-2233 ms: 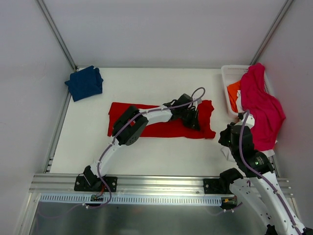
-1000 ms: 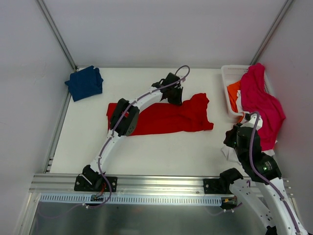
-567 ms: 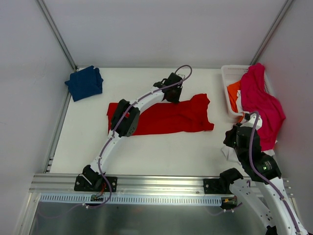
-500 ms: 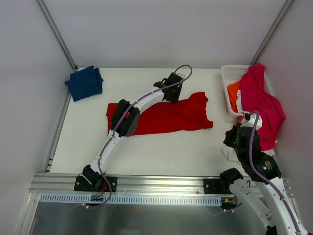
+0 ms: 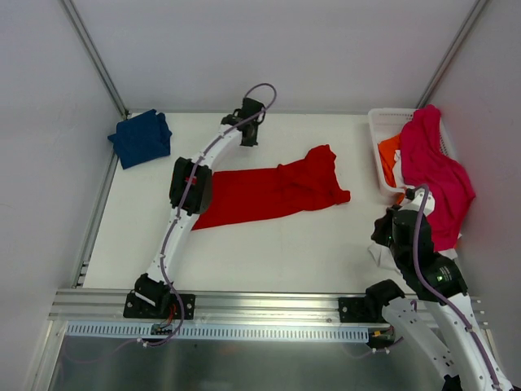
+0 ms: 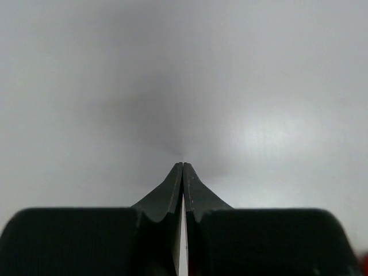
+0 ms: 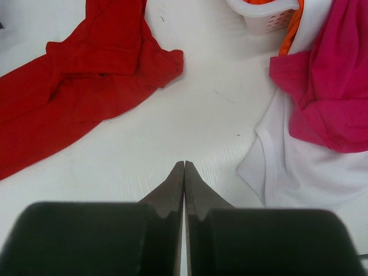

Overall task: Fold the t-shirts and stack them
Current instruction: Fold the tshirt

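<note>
The bright red t-shirt (image 5: pixel 277 191) lies spread and rumpled across the middle of the table; it also shows in the right wrist view (image 7: pixel 86 75). The navy blue t-shirt (image 5: pixel 141 138) lies folded at the far left corner. My left gripper (image 5: pixel 247 140) is shut and stretched to the table's far edge, apart from the red shirt; its wrist view shows the gripper (image 6: pixel 183 164) against only blank white. My right gripper (image 5: pixel 384 232) is shut and empty above bare table, as its wrist view shows (image 7: pixel 184 163), beside a white shirt (image 7: pixel 293 167).
A white basket (image 5: pixel 376 122) at the far right holds an orange shirt (image 5: pixel 388 155). A magenta-pink shirt (image 5: pixel 435 175) hangs over its side onto the white shirt. The left arm's links stretch over the red shirt's left part. Metal posts and walls enclose the table.
My left gripper has moved up and left from the red shirt's top edge to the table's far edge. The red shirt shifted. The right arm barely moved.
</note>
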